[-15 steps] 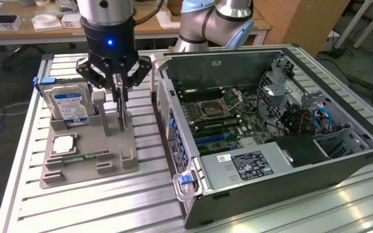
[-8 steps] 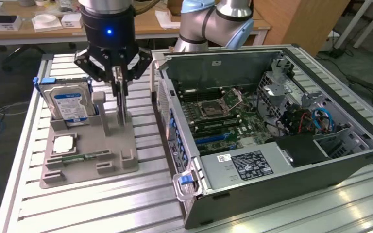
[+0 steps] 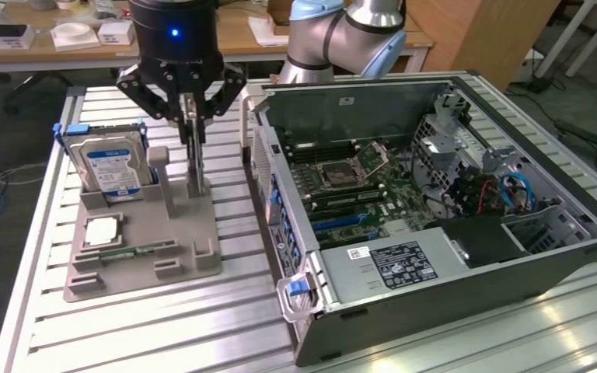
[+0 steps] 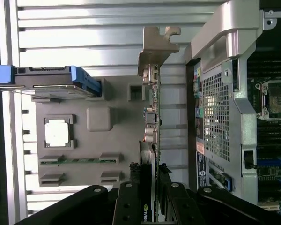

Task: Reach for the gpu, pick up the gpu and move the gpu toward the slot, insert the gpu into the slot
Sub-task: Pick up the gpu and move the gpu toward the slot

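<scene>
The gpu [image 3: 193, 159] stands edge-on as a thin dark vertical card over the grey holder [image 3: 179, 252], its lower end down at the holder's post. My gripper [image 3: 190, 116] comes down from above and is shut on the card's upper edge. In the wrist view the gpu [image 4: 152, 126] runs away from my gripper [image 4: 151, 183], with a black finger on each face and its pale metal bracket [image 4: 157, 47] at the far end. The open computer case [image 3: 309, 194] lies beside it toward the exterior view's right. The blue slot [image 3: 342, 222] sits on its motherboard.
The holder [image 4: 122, 140] also carries a blue-labelled hard drive [image 3: 112, 165], a square processor chip [image 3: 102, 231] and a green memory stick [image 3: 137, 250]. The case's perforated wall [image 4: 218, 117] stands close beside the card. Everything rests on a slatted metal table [image 3: 122, 334].
</scene>
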`<state>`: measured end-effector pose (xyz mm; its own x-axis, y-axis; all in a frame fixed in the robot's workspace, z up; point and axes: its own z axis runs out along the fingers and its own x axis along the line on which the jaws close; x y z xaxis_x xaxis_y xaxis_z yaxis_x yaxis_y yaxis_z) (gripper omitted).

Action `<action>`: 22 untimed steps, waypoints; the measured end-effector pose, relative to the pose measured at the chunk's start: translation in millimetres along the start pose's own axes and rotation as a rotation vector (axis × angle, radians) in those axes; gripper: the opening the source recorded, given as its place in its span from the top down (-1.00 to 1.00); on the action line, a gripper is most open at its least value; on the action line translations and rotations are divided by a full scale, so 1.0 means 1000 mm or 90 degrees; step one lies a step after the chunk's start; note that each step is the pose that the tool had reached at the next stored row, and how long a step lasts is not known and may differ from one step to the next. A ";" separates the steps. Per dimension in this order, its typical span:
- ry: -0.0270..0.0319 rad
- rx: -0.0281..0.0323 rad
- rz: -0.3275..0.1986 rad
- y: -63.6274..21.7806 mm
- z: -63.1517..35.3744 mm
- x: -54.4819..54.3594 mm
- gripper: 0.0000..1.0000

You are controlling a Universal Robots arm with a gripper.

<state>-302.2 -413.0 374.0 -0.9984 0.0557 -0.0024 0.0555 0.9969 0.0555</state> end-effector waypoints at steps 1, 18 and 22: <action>0.0001 -0.0001 0.000 0.0002 -0.0026 0.000 0.47; 0.0008 -0.0040 -0.004 0.0032 -0.0455 -0.011 0.47; 0.0022 -0.0063 -0.014 0.0036 -0.0455 -0.020 0.47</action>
<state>-282.7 -413.0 419.6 -0.9995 0.0329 -0.0003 0.0328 0.9973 0.0654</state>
